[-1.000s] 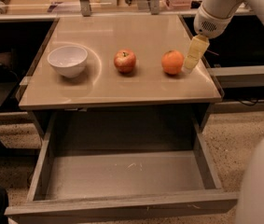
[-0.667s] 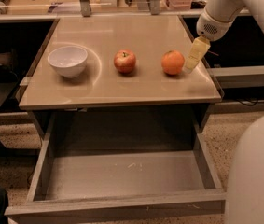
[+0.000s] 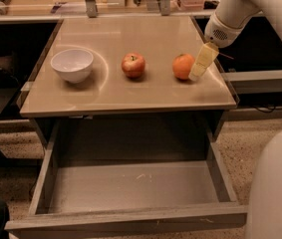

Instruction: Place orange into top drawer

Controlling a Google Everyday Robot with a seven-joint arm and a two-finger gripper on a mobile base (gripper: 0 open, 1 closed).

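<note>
You are viewing the gripper [image 3: 199, 68] hanging just right of the orange [image 3: 183, 66], which is sitting on the table [image 3: 145, 34]. It is holding nothing, though you cannot tell its opening. The top drawer [image 3: 130, 218] is standing open below.

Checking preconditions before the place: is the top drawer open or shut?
Open: top drawer is pulled out below the table, bottom visible. The orange is on the table, end effector beside it.
</note>
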